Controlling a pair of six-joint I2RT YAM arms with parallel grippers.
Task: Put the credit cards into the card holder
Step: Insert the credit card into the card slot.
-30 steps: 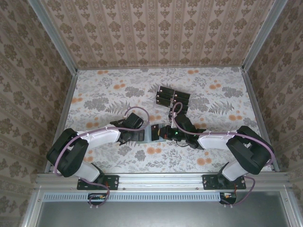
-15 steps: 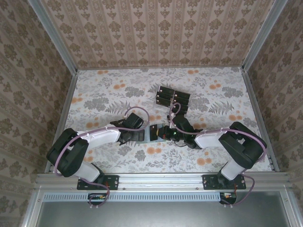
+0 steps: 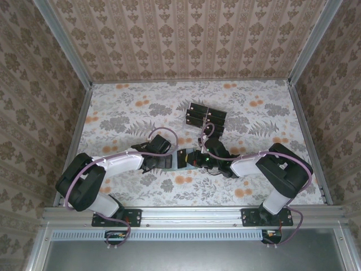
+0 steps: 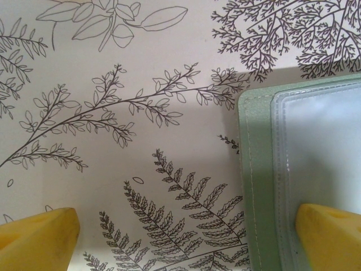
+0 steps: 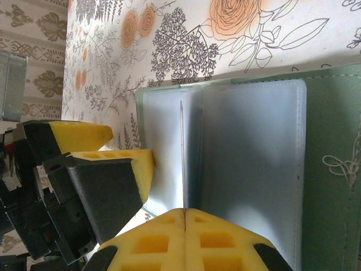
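Insertion is judged under way: a credit card (image 5: 181, 152), seen edge-on, is clamped in the right jaws over the card holder (image 5: 333, 101), opened flat at overhead centre. The left jaws are spread wide, one pad (image 4: 330, 237) on its sleeve (image 4: 321, 147). The card should be squared to the pocket mouth first.

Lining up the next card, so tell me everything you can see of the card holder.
The card holder is a pale sage-green wallet with stitched edges and a small stitched motif, lying open on the floral table. Frosted clear sleeves line its inside. One finger of the open left gripper lies over a sleeve; contact unclear. The shut right gripper pinches a thin sheet standing edge-on above the sleeves; sleeve leaf or card, I cannot tell.
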